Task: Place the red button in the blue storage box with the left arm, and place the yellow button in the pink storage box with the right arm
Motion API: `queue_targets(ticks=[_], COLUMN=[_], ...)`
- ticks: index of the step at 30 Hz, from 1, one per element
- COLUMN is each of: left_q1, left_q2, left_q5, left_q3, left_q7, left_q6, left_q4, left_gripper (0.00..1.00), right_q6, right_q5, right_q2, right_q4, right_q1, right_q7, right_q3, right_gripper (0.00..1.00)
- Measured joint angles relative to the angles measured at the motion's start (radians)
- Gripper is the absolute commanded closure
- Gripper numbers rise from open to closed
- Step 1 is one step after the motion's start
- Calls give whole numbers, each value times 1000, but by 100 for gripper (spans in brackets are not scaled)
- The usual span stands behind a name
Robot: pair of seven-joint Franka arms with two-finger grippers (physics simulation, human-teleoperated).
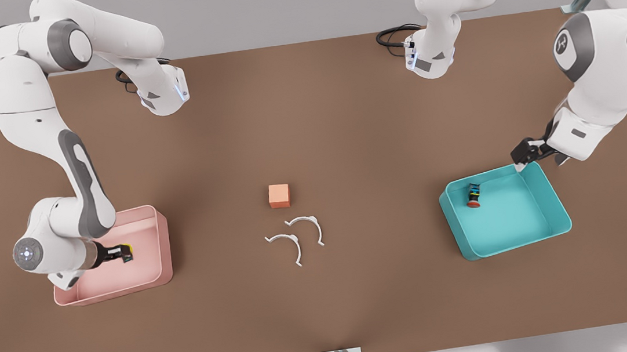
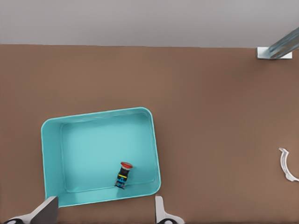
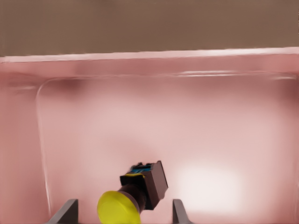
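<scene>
Smooth plastic pink storage box (image 1: 149, 216), blue storage box (image 1: 549, 203), matt brown table (image 1: 341, 109)

The red button (image 1: 473, 195) lies inside the blue storage box (image 1: 549, 198) at the front view's right; the left end effector (image 1: 523, 157) hovers at its far rim. The right end effector (image 1: 121, 253) sits inside the pink storage box (image 1: 152, 274).

even, bright light; soft faint shadows on the table (image 1: 344, 138); glare patch in the pink box (image 3: 210, 186).

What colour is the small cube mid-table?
Orange cube, clearest in the front view.
</scene>
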Motion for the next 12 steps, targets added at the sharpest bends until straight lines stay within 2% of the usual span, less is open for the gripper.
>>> queue_targets(ticks=[2,4,6,9,12], left_q1=[-3,-14,-17,-18,-18], left_q2=[35,46,51,56,58], left_q5=[2,3,3,2,2], left_q3=[1,1,1,1,1], left_q7=[9,17,25,35,43], left_q6=[-34,-59,-77,-95,-106], left_q4=[41,52,55,56,56], left_gripper=[0,0,0,0,0], right_q6=[-20,-111,-229,-354,-434], right_q5=[-10,-44,-61,-54,-48], right_q2=[-12,-35,-141,-245,-259], right_q4=[93,329,451,436,423], right_q1=[18,125,181,181,176], right_q7=[-9,1,28,70,111], right_q3=[18,37,66,80,81], right_gripper=[0,0,0,0,0])
